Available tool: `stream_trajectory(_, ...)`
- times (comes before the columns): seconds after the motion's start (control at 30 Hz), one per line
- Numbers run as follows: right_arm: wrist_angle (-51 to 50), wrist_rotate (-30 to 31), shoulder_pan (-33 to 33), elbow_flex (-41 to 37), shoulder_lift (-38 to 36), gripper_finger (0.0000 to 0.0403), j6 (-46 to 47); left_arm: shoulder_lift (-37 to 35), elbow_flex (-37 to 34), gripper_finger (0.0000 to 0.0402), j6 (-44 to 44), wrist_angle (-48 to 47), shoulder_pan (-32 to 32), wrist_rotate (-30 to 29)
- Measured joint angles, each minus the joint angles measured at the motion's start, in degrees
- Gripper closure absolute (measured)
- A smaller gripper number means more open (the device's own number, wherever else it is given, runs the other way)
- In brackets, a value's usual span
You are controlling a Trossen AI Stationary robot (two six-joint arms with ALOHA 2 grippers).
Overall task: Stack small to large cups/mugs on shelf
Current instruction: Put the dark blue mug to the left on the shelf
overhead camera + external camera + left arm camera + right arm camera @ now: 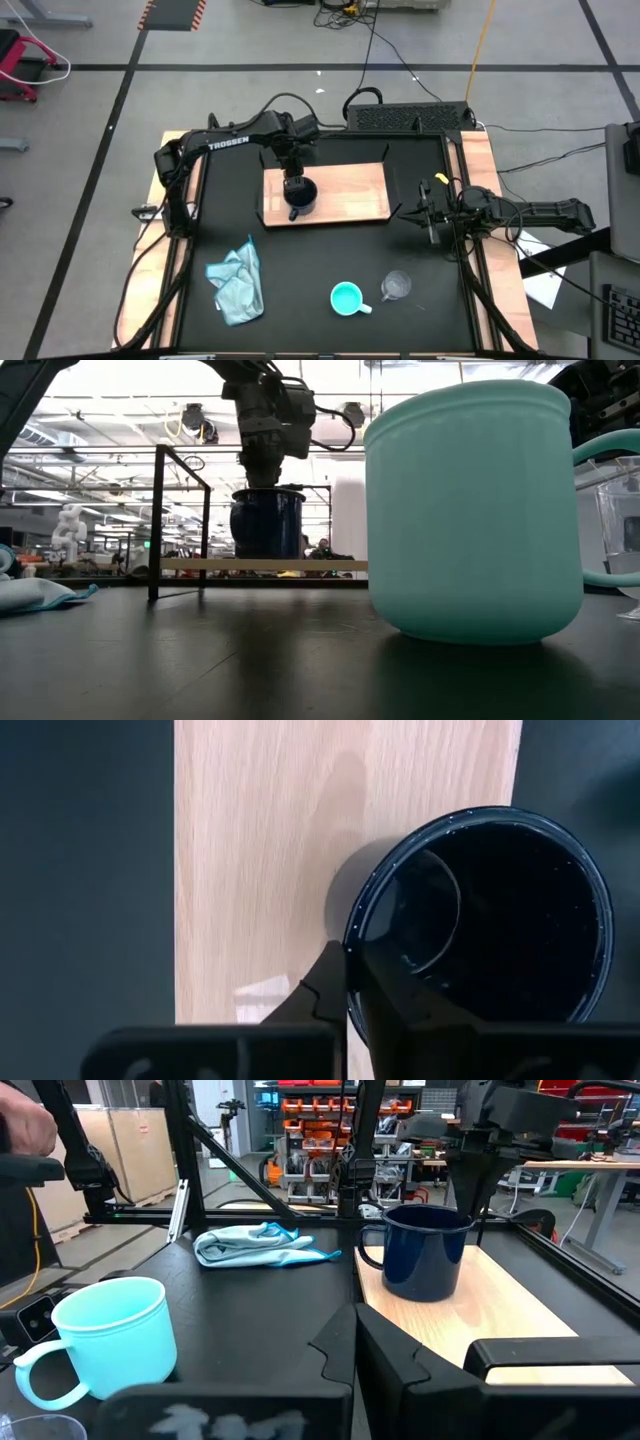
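The dark navy mug (302, 194) stands upright on the light wooden shelf (350, 190), near its left end. My left gripper (348, 965) comes down on it from above and is shut on its rim. In the low view the mug (267, 520) sits on the shelf board (300, 565) under that gripper. The turquoise mug (347, 298) and the clear glass cup (396, 286) stand on the black tabletop near its near edge. My right gripper (432, 215) waits shut, just right of the shelf, touching nothing. My left gripper pinches the navy mug's rim (350, 935) between its two fingers, one finger (325, 982) outside the wall and one (400, 1010) inside the hollow. The fingers point down from above. The mug stays upright with its base on the shelf.
A crumpled light blue cloth (237, 282) lies on the tabletop's near left part. Wooden side rails run along both table sides. The shelf's right half (365, 185) is bare wood. Black brackets stand at the shelf's corners (158, 520).
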Motion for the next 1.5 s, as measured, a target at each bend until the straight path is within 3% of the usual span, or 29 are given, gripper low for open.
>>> stream_trajectory(1.5,-0.3,0.0,0.0,0.0,0.0,0.0403,0.5,-1.7,-0.4,0.0394,-14.7,-6.7,-1.5,-7.6)
